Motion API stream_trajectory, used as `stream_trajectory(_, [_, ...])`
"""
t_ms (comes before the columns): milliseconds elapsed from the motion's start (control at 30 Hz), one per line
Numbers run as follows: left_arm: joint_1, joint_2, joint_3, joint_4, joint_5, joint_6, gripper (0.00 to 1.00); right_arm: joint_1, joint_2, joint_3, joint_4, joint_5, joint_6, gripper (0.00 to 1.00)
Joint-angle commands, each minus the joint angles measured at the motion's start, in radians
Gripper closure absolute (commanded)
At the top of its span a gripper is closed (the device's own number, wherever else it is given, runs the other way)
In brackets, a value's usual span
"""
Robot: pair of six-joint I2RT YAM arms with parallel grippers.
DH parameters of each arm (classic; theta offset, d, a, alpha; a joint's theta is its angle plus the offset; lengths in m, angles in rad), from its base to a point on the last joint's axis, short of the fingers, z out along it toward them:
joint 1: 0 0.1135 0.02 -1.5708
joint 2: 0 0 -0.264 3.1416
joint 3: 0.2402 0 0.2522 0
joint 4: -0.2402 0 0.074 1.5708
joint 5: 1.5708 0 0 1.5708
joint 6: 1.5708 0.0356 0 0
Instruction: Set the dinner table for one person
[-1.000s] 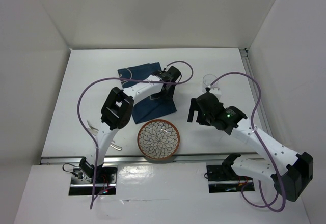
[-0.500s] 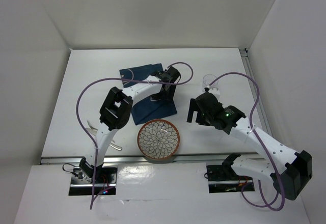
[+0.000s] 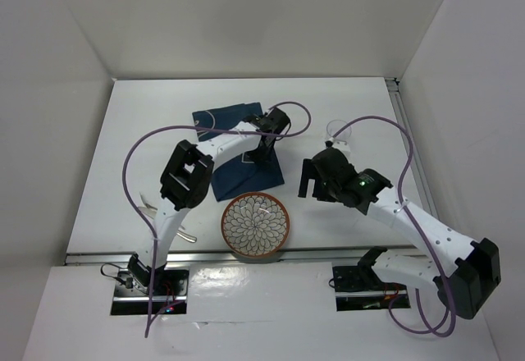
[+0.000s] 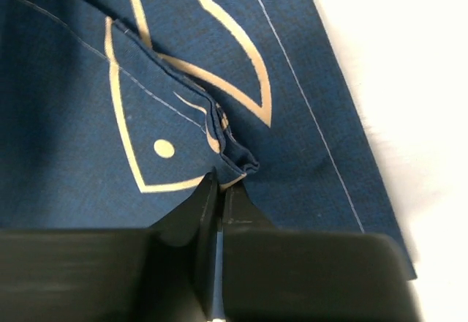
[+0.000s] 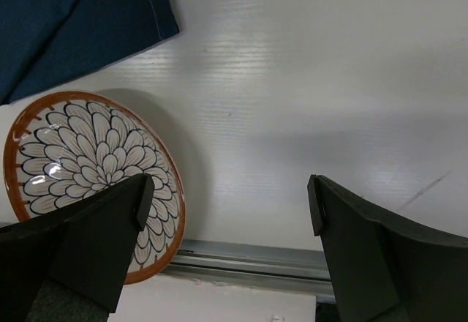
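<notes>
The white dinner table [image 3: 139, 139] carries a navy placemat [image 3: 236, 179] with a pale fish drawing. My left gripper [image 3: 261, 151] is down on it. In the left wrist view the gripper [image 4: 219, 184] is shut, its tips pinching a bunched fold of the placemat [image 4: 183, 80]. A flower-patterned plate [image 3: 255, 225] with an orange rim sits near the front rail, just below the cloth. My right gripper [image 3: 309, 182] hovers right of the plate, open and empty. The right wrist view shows that gripper [image 5: 228, 199] over bare table [image 5: 307, 80], with the plate [image 5: 80, 165] under its left finger.
A clear glass [image 3: 339, 134] stands behind the right arm near the right side. Cutlery [image 3: 152, 207] lies by the left arm's lower link. An aluminium rail [image 3: 123, 256] runs along the front edge. White walls enclose the back and sides.
My left gripper has closed on a fold of the placemat. The right arm has shifted slightly left and away from the front edge, still open.
</notes>
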Motion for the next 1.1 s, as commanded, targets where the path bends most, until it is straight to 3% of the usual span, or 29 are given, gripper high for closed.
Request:
stream_trajectory(0, [0.01, -0.097, 0.048, -0.051, -0.033, 0.003, 0.95, -0.006, 0.041, -0.001, 0.1, -0.047, -0.03, 0.0])
stream_trajectory(33, [0.02, -0.115, 0.048, -0.051, -0.024, 0.003, 1.0, -0.006, 0.063, 0.008, 0.135, -0.077, -0.045, 0.0])
stream_trajectory(167, [0.046, -0.16, 0.039, -0.06, 0.003, 0.003, 1.0, -0.006, 0.116, 0.017, 0.205, -0.134, -0.05, 0.0])
stream_trajectory(233, [0.071, -0.206, 0.039, -0.073, 0.003, -0.007, 1.0, -0.006, 0.154, 0.017, 0.281, -0.2, -0.072, 0.07])
stream_trajectory(267, [0.071, -0.226, 0.039, -0.082, 0.012, -0.008, 1.0, -0.006, 0.165, 0.005, 0.322, -0.229, -0.072, 0.17])
stream_trajectory(333, [0.112, -0.299, 0.018, -0.082, 0.052, -0.017, 1.0, -0.006, 0.209, 0.005, 0.409, -0.248, -0.063, 0.19])
stream_trajectory(400, [0.157, -0.356, -0.007, -0.082, 0.068, -0.026, 1.0, -0.015, 0.275, 0.053, 0.375, -0.204, 0.008, 0.2])
stream_trajectory(567, [0.252, -0.545, -0.159, -0.031, 0.179, -0.037, 1.0, -0.079, 0.436, 0.131, 0.387, -0.249, 0.058, 0.33])
stream_trajectory(700, [0.295, -0.619, -0.254, 0.016, 0.223, -0.06, 1.0, -0.133, 0.559, 0.149, 0.439, -0.314, 0.109, 0.29])
stream_trajectory(967, [0.324, -0.679, -0.364, 0.062, 0.263, -0.095, 1.0, -0.191, 0.631, 0.079, 0.608, -0.355, 0.235, 0.29])
stream_trajectory(1067, [0.335, -0.689, -0.375, 0.062, 0.273, -0.104, 1.0, -0.191, 0.695, 0.089, 0.634, -0.365, 0.27, 0.34])
